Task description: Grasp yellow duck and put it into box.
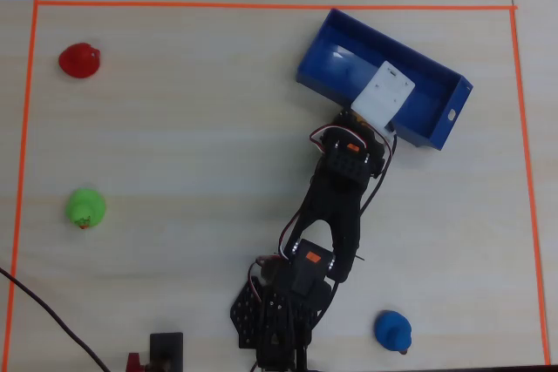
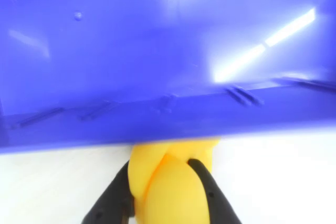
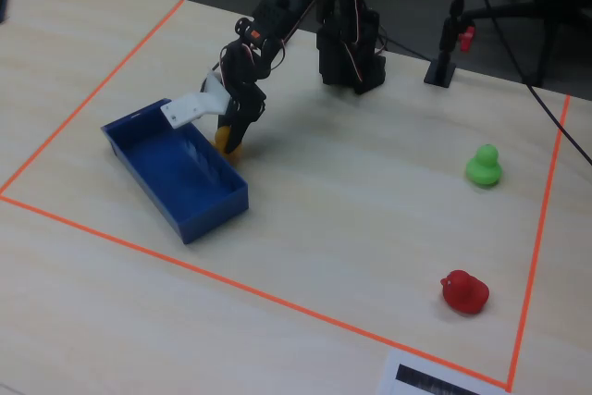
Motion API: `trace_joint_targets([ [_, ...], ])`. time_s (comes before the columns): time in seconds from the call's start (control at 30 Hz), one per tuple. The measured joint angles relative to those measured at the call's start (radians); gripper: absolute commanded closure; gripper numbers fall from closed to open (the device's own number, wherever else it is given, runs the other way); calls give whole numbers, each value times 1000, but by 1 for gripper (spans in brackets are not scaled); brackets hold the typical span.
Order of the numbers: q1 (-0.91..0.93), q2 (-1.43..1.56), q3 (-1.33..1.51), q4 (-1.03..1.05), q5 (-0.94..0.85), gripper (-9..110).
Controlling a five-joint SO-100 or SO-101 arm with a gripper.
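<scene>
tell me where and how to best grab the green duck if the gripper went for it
Probably grip the green duck across its wide lower body, coming down from above. In the fixed view it stands upright with the smaller head on top and open table all round, so nothing blocks a descent. The gripper is now shut on the yellow duck beside the box.

Black arm (image 1: 336, 206) reaching blue box (image 1: 384, 78), red duck (image 1: 80, 60), green duck (image 1: 85, 207)
</scene>
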Motion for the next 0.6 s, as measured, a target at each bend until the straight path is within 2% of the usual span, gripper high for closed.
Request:
trace_joint_targets([
  [0.3, 176, 393, 140, 261, 146, 101],
  [0.43, 149, 552, 115, 319, 213, 101],
  [0.6, 43, 479, -38, 324, 261, 101],
])
